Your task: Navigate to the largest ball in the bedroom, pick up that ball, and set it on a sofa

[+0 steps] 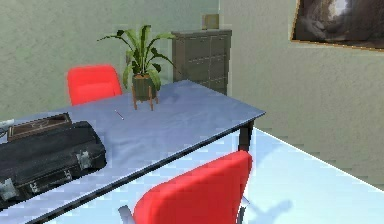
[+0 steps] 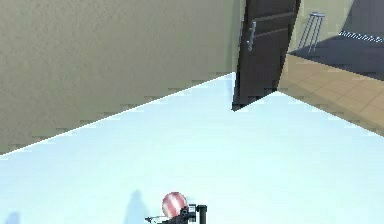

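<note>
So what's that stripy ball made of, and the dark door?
The ball looks like smooth rubber or plastic, going by its soft shine. The door looks like dark matte wood, maybe painted, with a pale metal-looking handle.

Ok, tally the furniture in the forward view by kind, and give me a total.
Red chairs: 2
Table: 1
Grey chest of drawers: 1
Total: 4
</note>
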